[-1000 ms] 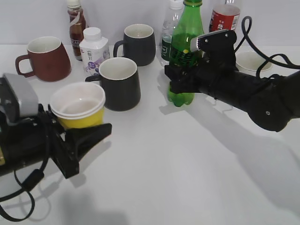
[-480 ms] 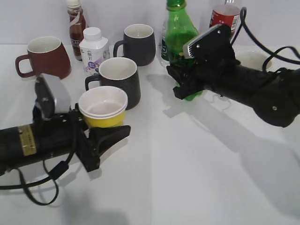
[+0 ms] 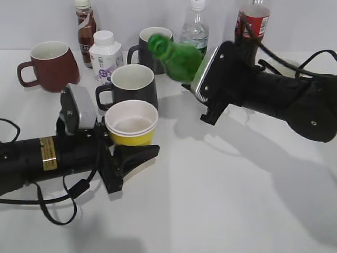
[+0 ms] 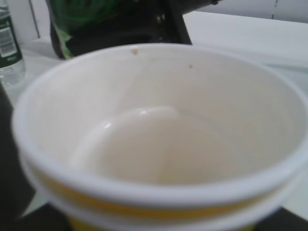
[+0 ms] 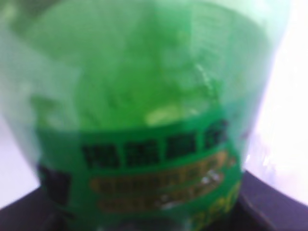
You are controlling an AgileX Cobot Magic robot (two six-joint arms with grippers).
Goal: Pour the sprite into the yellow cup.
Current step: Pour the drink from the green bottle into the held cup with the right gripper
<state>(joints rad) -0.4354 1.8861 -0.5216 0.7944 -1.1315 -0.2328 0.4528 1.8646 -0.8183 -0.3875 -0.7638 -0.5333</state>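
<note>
The sprite point(image 3: 179, 58) is a translucent green bottle, held off the table and tilted with its green cap pointing up and left. My right gripper point(image 3: 202, 79) is shut on the bottle's lower body. The bottle's label fills the right wrist view point(image 5: 154, 163). The yellow cup point(image 3: 131, 126) has a white rim and white inside and stands upright in my left gripper point(image 3: 129, 150), which is shut on it. The cup sits left of and below the bottle's cap. It fills the left wrist view point(image 4: 159, 139), with the bottle point(image 4: 86, 19) behind it.
Behind the cup stand a dark mug point(image 3: 131, 89), another dark mug point(image 3: 150, 45), a brown mug point(image 3: 50, 66), a white milk bottle point(image 3: 104, 55) and a brown drink bottle point(image 3: 86, 23). A clear water bottle point(image 3: 196, 29) and red-labelled cola bottle point(image 3: 253, 23) stand at the back.
My right gripper lifted the sprite and tipped it from upright toward the left. My left gripper carried the yellow cup rightward, toward the bottle.
</note>
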